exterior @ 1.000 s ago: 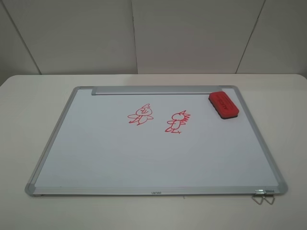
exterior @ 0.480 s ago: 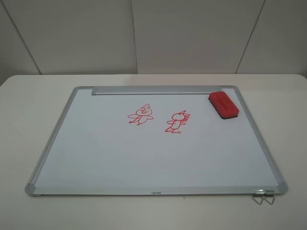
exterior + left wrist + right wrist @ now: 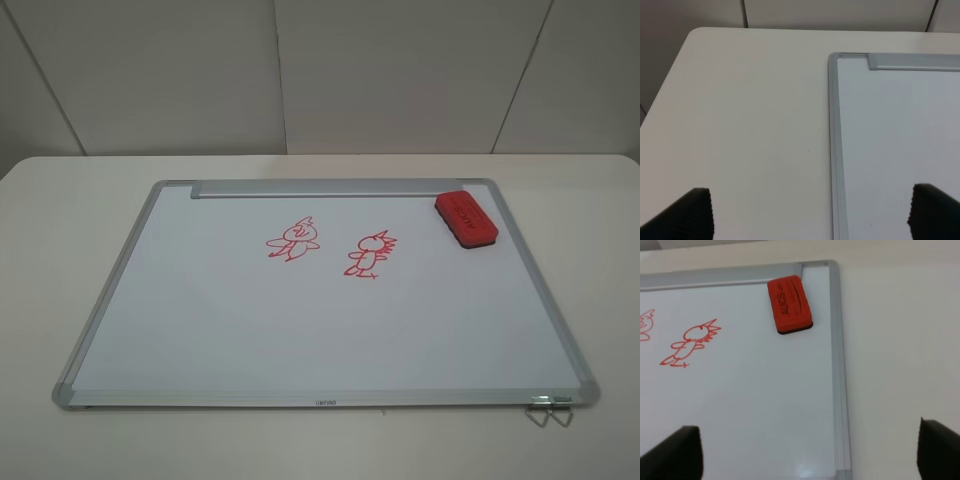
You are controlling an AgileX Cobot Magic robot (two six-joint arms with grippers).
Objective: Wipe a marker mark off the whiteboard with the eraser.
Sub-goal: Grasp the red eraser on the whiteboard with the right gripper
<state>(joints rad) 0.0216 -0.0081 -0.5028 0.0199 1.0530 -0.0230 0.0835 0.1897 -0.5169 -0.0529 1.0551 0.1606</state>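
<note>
Red oblong eraser [image 3: 466, 217] lay in the far right corner of the silver-framed whiteboard [image 3: 108, 290], well apart from the red bird-like marker mark [image 3: 293, 240] (untouched). My left gripper [image 3: 812, 212] and right gripper [image 3: 812, 450] hung spread, empty; right nearer, likely for pickup.

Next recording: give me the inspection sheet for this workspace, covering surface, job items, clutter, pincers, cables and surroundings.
Surface: white table, with the whiteboard lying flat on it.
Job's things: the marker mark, a red bird doodle, is intact. The eraser rests on the board at its far right corner, by the end of the pen-tray strip.
Clutter: a second red mark, the crested doodle, and a metal clip at the board's near right corner.
Grippers: left pincer open and empty by the board's left frame. Right pincer open and empty, short of the eraser.
Cables: nothing seen.
Surroundings: pale wall panels behind the table.
</note>
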